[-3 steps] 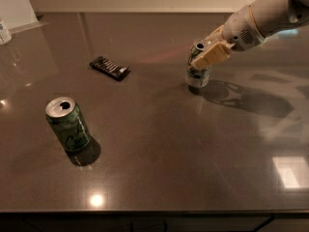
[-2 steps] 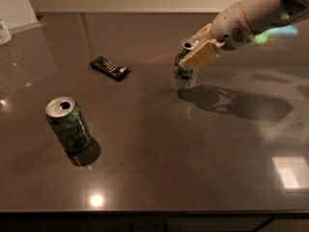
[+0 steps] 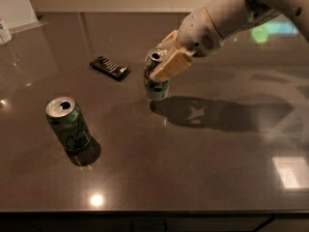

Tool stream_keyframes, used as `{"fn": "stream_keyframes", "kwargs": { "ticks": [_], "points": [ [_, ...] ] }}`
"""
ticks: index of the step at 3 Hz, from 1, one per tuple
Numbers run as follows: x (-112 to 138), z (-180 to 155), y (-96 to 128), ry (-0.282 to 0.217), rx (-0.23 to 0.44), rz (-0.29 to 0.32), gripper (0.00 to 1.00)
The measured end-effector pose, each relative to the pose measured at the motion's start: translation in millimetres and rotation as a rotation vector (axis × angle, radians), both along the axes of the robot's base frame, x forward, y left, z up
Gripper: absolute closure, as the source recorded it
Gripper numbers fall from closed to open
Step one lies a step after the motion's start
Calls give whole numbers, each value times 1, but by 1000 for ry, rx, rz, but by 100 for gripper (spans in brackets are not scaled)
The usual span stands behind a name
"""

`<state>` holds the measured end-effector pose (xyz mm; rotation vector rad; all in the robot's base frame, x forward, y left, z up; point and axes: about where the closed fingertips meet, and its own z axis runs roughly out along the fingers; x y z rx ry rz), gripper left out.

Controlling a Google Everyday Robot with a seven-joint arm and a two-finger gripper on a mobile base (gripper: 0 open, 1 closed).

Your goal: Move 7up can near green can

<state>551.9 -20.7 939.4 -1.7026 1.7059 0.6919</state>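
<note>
At the far left edge, near the back of the dark, glossy desk (image 3: 193, 173), a white container (image 3: 4, 31) is cut off by the frame; what kind it is cannot be told. In front of it, well toward the near left, the green can (image 3: 68, 124) stands upright with its silver top and opened mouth facing up. It casts a small shadow to its right.

Farther back and to the right of that can lies a dark wrapped snack bar (image 3: 110, 67), flat on the desk and angled, apart from everything else.

Just right of the bar, near the middle of the desk, is the 7up can (image 3: 155, 88), pale with green swirls and its silver top showing. The claw (image 3: 163, 57) is clamped on its upper half: one tan finger (image 3: 170, 65) crosses the front of the can and the other sits behind the rim. The can leans a little. Whether its base touches the desk or hangs just above it cannot be told. It is well apart from the green can, with bare desk between them.

The white arm (image 3: 227, 13) runs from the claw up to the top right corner. Its broad shadow (image 3: 217, 112) stretches across the desk to the right of the 7up can. Pale light reflections (image 3: 289, 172) lie near the right edge.
</note>
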Motion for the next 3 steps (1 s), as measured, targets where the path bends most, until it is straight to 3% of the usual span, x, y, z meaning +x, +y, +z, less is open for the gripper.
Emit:
{"fn": "stream_keyframes", "kwargs": {
  "ticks": [1, 3],
  "points": [
    [-20, -11, 28, -7, -32, 77, 100],
    [-48, -19, 67, -4, -70, 175, 100]
  ]
}}
